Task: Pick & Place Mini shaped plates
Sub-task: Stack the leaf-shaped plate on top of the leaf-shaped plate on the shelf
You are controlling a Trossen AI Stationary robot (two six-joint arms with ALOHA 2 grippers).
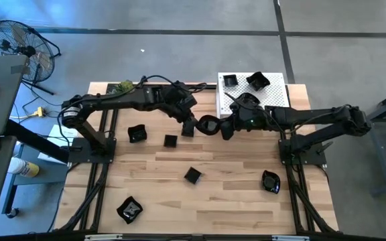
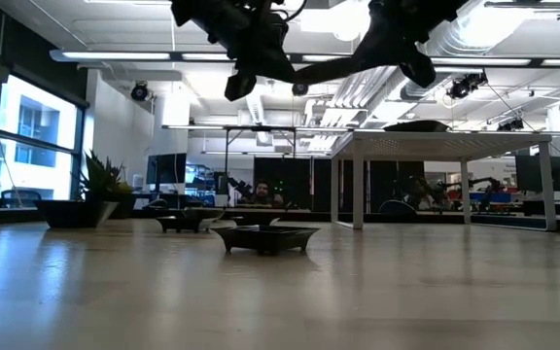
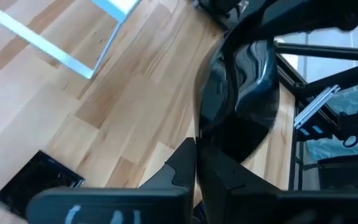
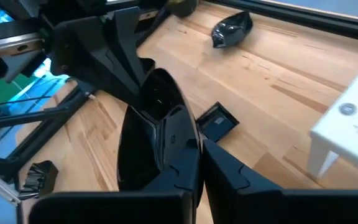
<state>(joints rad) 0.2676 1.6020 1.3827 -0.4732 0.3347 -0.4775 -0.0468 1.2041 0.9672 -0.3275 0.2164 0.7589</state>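
Left gripper (image 1: 191, 127): centre of the high view, fingers clamped on one rim of the held plate.
Right gripper (image 1: 224, 128): just right of centre, fingers clamped on the opposite rim of the same plate.
Held plate (image 1: 208, 125): glossy black, rounded, shallow; suspended between both grippers above the wooden table (image 1: 226, 194); reflective highlights on its inner face in the wrist views.
Other mini shaped plates on the table: square one (image 1: 137, 134) left of centre; small square one (image 1: 170, 141) beside it; tilted square one (image 1: 192, 175) below centre; crumpled-edged one (image 1: 129, 210) lower left; rounded one (image 1: 271, 181) lower right.
White stand (image 1: 273, 94): upper right, carrying two plates, (image 1: 230, 81) and (image 1: 258, 82).
Green leafy ball (image 1: 124, 87): upper left table edge.
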